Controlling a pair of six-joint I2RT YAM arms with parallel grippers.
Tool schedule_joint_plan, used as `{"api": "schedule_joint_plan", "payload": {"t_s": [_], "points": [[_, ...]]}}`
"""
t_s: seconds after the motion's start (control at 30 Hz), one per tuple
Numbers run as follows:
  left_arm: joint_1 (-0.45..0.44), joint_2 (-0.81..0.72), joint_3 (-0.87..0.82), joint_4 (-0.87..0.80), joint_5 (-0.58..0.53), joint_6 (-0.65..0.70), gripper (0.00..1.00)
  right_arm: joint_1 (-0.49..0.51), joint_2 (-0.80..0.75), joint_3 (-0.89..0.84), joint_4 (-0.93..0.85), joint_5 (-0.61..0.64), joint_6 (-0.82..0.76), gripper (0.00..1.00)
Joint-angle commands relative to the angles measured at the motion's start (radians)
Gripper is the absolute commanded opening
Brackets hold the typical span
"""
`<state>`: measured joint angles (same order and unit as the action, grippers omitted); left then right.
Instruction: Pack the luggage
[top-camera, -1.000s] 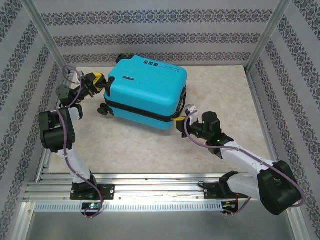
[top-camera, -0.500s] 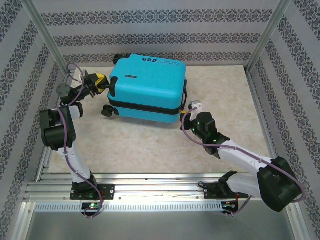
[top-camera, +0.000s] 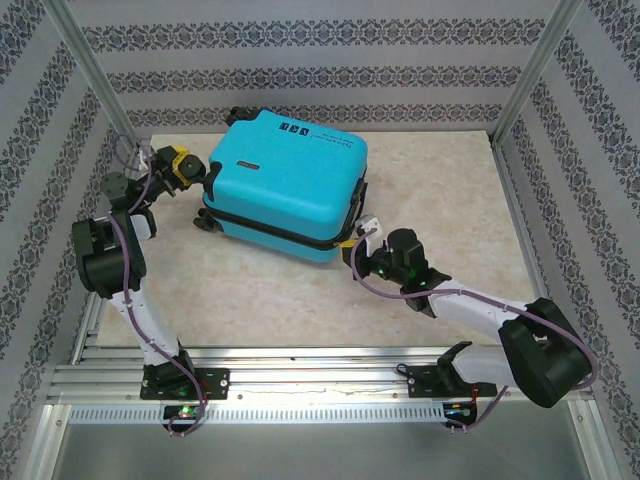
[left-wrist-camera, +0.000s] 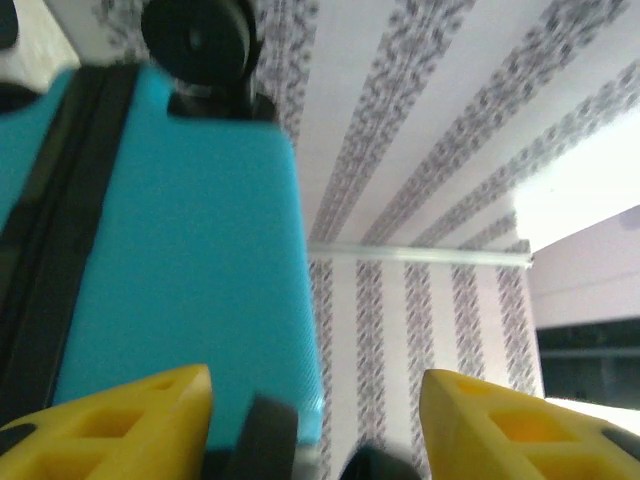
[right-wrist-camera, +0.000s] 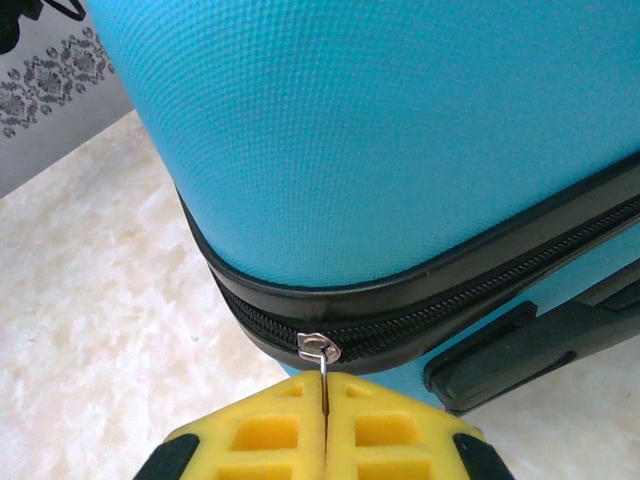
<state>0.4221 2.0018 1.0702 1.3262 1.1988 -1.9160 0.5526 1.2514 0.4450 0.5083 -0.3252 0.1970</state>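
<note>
Most of zipper pull (right-wrist-camera: 323, 370) hidden inside right tool (right-wrist-camera: 325, 392)

Turquoise hard-shell luggage (top-camera: 285, 190), zipped shut, lying flat at table's far side

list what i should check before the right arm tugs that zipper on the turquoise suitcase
1. Right pincer shut on the zipper pull: ok.
2. Pull straight in the grip, not twisted: ok.
3. Left pincer bracing the luggage near its wheel: not ok, jaws stand apart, nothing clamped.
4. Luggage lying on its side on the table, shells together: ok.
5. Which way the slider has free track to run: cannot tell.
</note>
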Motion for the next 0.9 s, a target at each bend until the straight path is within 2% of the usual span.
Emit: {"api": "schedule_joint_plan", "payload": {"t_s": [0.0, 0.03, 0.07, 0.23, 0.3, 0.4, 0.47, 0.53, 0.7, 0.87], "points": [[0.017, -0.046, 0.009, 0.063, -0.101, 0.026, 0.65, 0.005, -0.02, -0.02, 0.082, -0.038, -0.021, 0.0], [0.017, -0.057, 0.007, 0.031, -0.098, 0.064, 0.76, 0.005, -0.023, -0.024, 0.082, -0.038, -0.021, 0.0], [0.017, -0.072, -0.001, -0.019, -0.099, 0.095, 0.78, 0.004, -0.023, -0.028, 0.084, -0.036, -0.018, 0.0], [0.011, -0.185, -0.033, -0.311, -0.12, 0.351, 0.77, 0.006, -0.011, -0.045, 0.11, -0.041, 0.0, 0.0], [-0.004, -0.274, -0.024, -0.542, -0.138, 0.534, 0.77, 0.006, -0.007, -0.051, 0.113, -0.039, 0.007, 0.0], [-0.081, -0.44, 0.093, -1.182, -0.278, 1.012, 0.78, 0.006, -0.02, -0.061, 0.111, -0.031, 0.013, 0.0], [-0.196, -0.508, 0.247, -1.587, -0.51, 1.305, 0.79, 0.006, -0.036, -0.07, 0.104, -0.024, 0.014, 0.0], [-0.32, -0.527, 0.362, -1.775, -0.681, 1.438, 0.8, 0.006, -0.052, -0.073, 0.093, -0.021, 0.012, 0.0], [-0.617, -0.469, 0.579, -2.012, -0.982, 1.598, 0.83, 0.006, -0.06, -0.073, 0.093, -0.03, 0.015, 0.0], [-0.965, -0.265, 0.849, -2.285, -1.342, 1.752, 0.84, 0.006, -0.055, -0.072, 0.101, -0.045, 0.022, 0.0]]}}
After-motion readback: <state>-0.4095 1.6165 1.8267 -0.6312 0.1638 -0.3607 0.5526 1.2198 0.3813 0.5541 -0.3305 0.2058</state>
